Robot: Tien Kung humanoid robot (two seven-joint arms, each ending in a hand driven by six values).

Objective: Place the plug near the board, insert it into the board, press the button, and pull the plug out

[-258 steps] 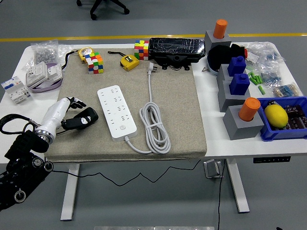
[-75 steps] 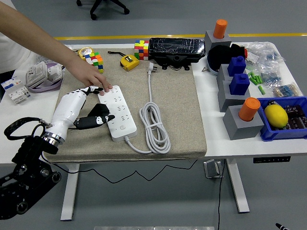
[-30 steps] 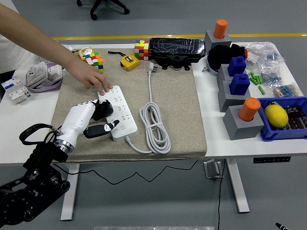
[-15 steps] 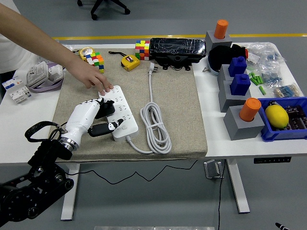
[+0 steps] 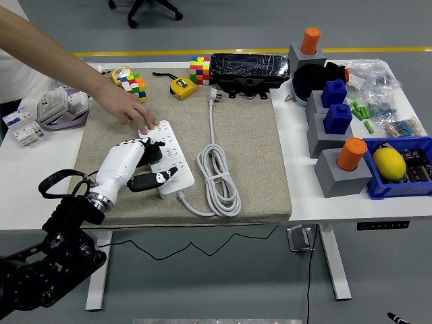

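One arm of mine is at work, the left, reaching in from the lower left corner of the desk [image 5: 27, 202]. My left robot hand [image 5: 138, 164] is over the near left part of the white power strip [image 5: 167, 158], its fingers curled around a black plug [image 5: 150, 152] that sits on the strip's left side; I cannot tell whether the pins are fully in. One black-tipped finger [image 5: 156, 179] stretches along the strip's near edge toward the round button [image 5: 175, 179], and I cannot tell if it touches it.

At the far left of the desk lie some white switch parts [image 5: 20, 125] and a purple tray [image 5: 64, 115]. A person's hand [image 5: 128, 108] comes in from the upper left and rests its fingertips on the far end of the strip, holding it down on the grey mat [image 5: 243, 155]. Beyond that hand stand a colourful cube [image 5: 133, 86], a second cube [image 5: 198, 69] and a yellow tape measure [image 5: 181, 87].

The strip's white cable [image 5: 217, 175] lies coiled just to its right, and its own plug end [image 5: 214, 96] rests near a black wrapped box [image 5: 249, 71]. Further right are grey blocks with orange cylinders [image 5: 351, 154], blue blocks [image 5: 336, 118], and a blue bin [image 5: 425, 185] with a lemon [image 5: 388, 162].
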